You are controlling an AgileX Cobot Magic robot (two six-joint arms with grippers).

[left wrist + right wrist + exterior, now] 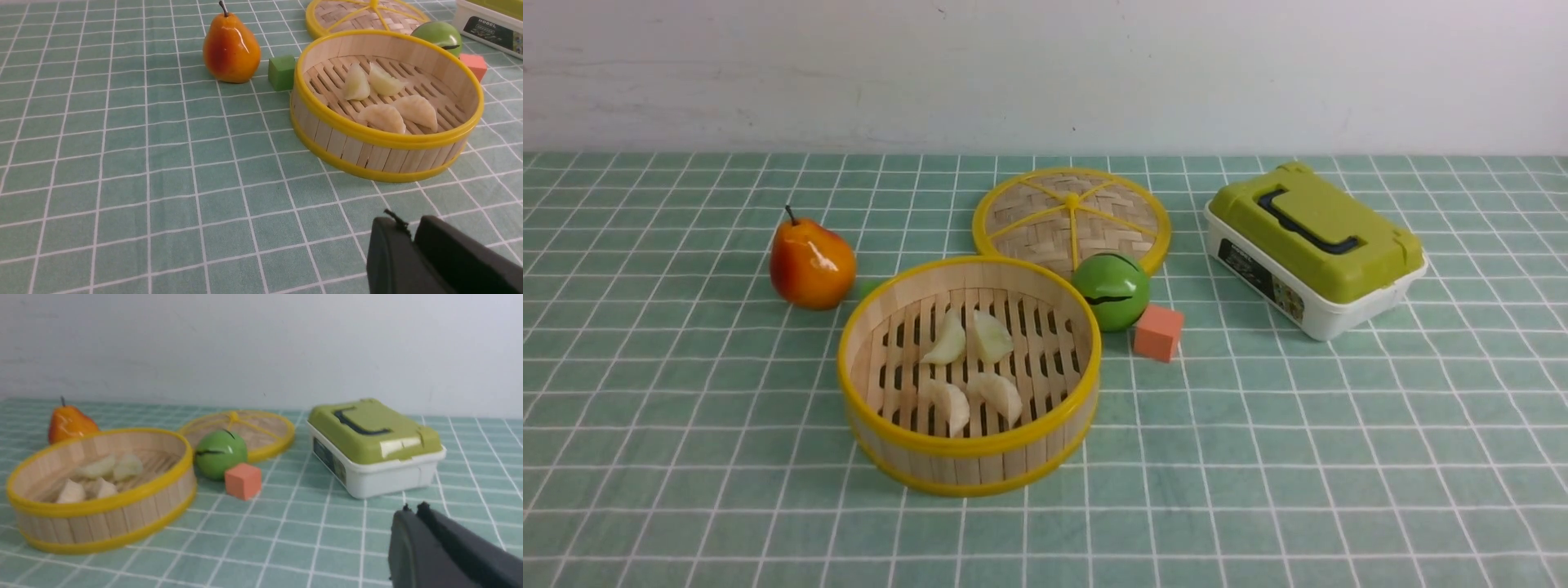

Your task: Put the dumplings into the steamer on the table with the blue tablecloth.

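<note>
- From my front camera I see all four dumplings (970,369) lying on the slatted floor of the steamer (969,453), two toward the back and two toward the front.
- The steamer stands on the counter (686,457), which the blue tablecloth (1339,457) covers entirely.
- The woven lid (1045,214) lies flat behind the steamer, and a green ball (1112,290) sits against the lid's near edge, just beside the steamer's right rim.
- An orange-pink cube (1158,331) sits just right of the ball; a green-lidded white box (1313,249) stands further right, well apart from the steamer.
- A pear (811,263) stands upright to the steamer's left, and my left wrist camera picks up a small green cube (282,72) between pear and steamer.
- My left end effector (412,241) shows its fingers pressed together, holding nothing, above bare cloth near the steamer.
- My right end effector (413,516) also has its fingers together and empty, near the box.
- Neither arm shows in the front camera.
</note>
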